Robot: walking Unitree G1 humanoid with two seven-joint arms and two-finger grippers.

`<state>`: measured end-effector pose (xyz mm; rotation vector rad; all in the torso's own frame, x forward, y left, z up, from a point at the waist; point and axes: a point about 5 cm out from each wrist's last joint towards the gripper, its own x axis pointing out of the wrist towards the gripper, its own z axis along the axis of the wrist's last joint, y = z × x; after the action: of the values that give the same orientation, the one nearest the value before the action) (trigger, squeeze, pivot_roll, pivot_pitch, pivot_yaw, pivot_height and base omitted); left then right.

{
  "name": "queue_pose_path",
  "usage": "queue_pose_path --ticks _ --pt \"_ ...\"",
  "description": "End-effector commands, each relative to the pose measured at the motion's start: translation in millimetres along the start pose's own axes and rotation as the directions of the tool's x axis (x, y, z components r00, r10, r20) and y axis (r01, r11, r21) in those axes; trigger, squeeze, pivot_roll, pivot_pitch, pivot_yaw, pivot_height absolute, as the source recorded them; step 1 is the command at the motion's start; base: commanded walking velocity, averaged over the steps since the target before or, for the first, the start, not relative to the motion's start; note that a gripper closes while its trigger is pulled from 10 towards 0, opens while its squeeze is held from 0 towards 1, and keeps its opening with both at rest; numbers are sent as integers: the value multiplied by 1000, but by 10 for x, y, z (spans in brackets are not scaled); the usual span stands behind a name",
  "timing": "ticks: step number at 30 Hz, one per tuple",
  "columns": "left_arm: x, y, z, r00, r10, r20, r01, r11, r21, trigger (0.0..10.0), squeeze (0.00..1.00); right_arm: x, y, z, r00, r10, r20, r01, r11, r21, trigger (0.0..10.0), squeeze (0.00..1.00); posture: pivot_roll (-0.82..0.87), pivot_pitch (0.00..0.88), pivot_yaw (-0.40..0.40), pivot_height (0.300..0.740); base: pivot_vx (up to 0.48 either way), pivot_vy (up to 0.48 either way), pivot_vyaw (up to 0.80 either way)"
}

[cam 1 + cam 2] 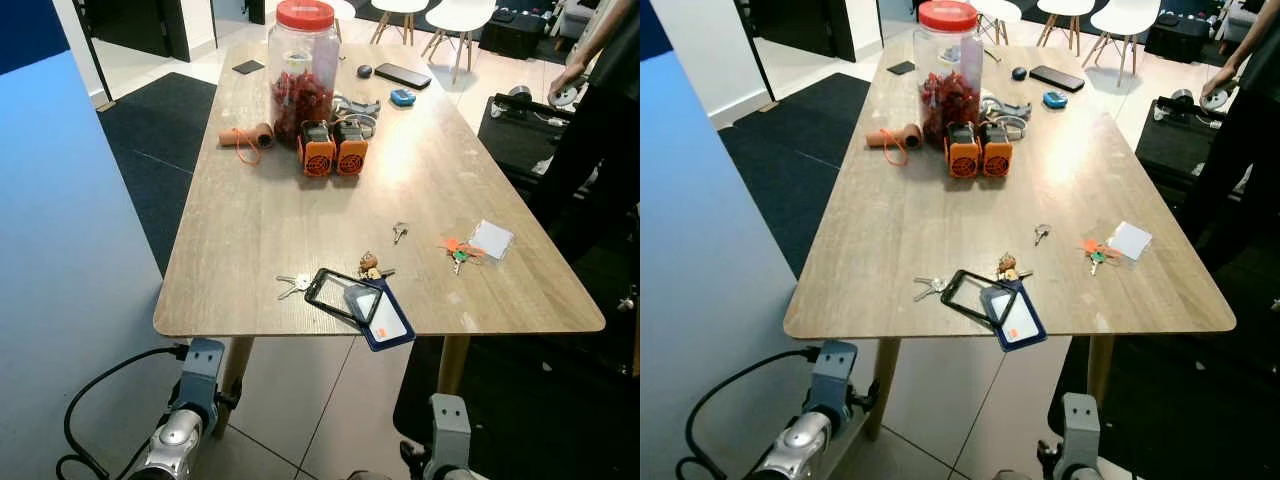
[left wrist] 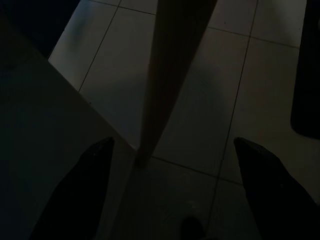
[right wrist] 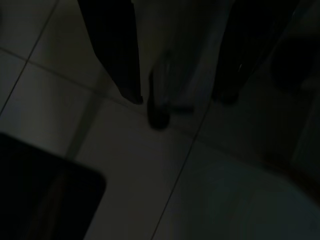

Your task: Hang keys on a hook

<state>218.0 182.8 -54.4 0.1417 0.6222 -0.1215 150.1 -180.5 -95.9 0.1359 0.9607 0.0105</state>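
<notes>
Both jaws hung apart below the surface (image 1: pixel 250 210); I judged the silver keys (image 1: pixel 293 284) beside the lanyard (image 1: pixel 343 295) the easiest first reach.

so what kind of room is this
Probably a shared work or dining area: a long light wooden table on a pale tiled floor, white chairs at the far end, and a person standing alongside.

I count four sets of keys (image 1: pixel 294 284) on one table (image 1: pixel 250 230), two orange boxes (image 1: pixel 334 150), one jar (image 1: pixel 303 66), two card holders (image 1: pixel 362 303), three white chairs (image 1: pixel 432 18).
</notes>
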Motion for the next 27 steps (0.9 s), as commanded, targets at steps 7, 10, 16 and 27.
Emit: queue_pose_path --ticks 7,10,16,27 --pt "-65 53 -117 1000 -6 -26 7 1000 31 10000 0 -73 -83 -230 997 -44 -64 46 999 22 10000 0 77 53 -37 740 0 0 0" --pt "-64 49 -117 1000 -11 -28 12 999 30 10000 0 -77 -92 -236 997 -45 -65 46 999 21 10000 0 77 53 -37 740 0 0 0" --pt "-51 20 -100 999 -27 -25 28 999 32 10000 0 -63 -105 -181 997 -49 -54 50 998 26 10000 0 73 54 -32 740 0 -480 0" --pt "-51 30 -104 999 -24 -30 24 999 24 10000 0 -48 -68 -157 998 -40 -47 42 999 27 10000 0 74 53 -33 740 0 -480 0"
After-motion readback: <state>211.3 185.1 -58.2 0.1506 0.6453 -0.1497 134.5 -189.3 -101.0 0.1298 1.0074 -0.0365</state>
